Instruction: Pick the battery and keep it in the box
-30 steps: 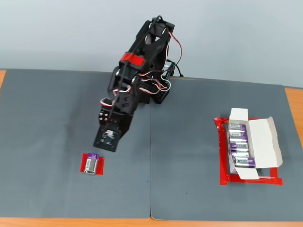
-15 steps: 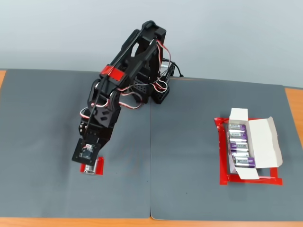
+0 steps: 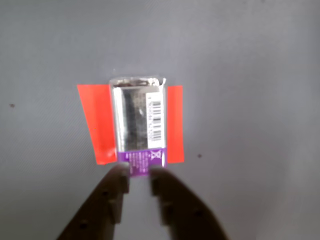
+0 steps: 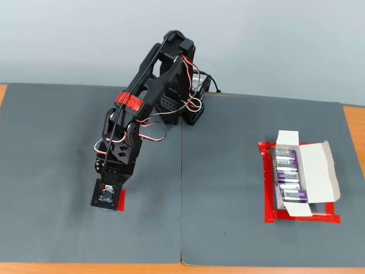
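So the pick step is what's in hand here, nothing has been lifted yet; the small silver battery with the purple end (image 3: 137, 122) is lying flat on a flat red tape patch (image 3: 174, 122), which is stuck to the dark grey mat covering the bench (image 3: 250, 60). In the wrist view the black two-finger gripper (image 3: 136, 177) is seen coming in from the bottom edge; the jaws are only slightly spread, with a narrow gap between the tips, and they're sitting right at the purple end of the battery, possibly just touching it, but it isn't gripped as far as can be told. In the fixed view the black arm (image 4: 142, 108) is bent down over the left side of the mat and the battery itself is hidden under the wrist, so only a sliver of red tape is visible there.

The small white cardboard box with open flaps (image 4: 316, 171) is parked well apart, over on the right of the fixed view, inside a red tape outline (image 4: 266, 188); a row of purple-silver cells (image 4: 289, 174) is already packed in it.

Next move, at a guess: the gap looks narrower than the battery body, so the jaws would need to be opened wider, pushed forward so the cell is straddled on both sides, then closed; only after that is a lift and a swing across to the box worth trying.
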Robot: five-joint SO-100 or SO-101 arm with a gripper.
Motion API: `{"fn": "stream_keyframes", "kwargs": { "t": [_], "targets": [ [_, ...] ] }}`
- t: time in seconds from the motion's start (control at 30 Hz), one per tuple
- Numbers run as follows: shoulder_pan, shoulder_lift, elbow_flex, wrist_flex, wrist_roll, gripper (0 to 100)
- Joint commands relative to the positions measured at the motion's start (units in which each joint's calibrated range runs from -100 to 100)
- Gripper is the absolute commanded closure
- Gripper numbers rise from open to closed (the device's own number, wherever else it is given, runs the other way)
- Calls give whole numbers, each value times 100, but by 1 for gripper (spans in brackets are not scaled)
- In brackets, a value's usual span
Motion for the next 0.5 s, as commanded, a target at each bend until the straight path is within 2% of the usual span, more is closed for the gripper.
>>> {"fn": "stream_keyframes", "kwargs": {
  "t": [0.0, 0.13, 0.2, 0.47],
  "targets": [
    [-5, -47, -288, -48, -22, 85],
    [-72, -38, -270, -57, -27, 73],
    [-124, -38, -270, -48, -32, 71],
    [-341, -30, -225, -22, -37, 70]
  ]
}}
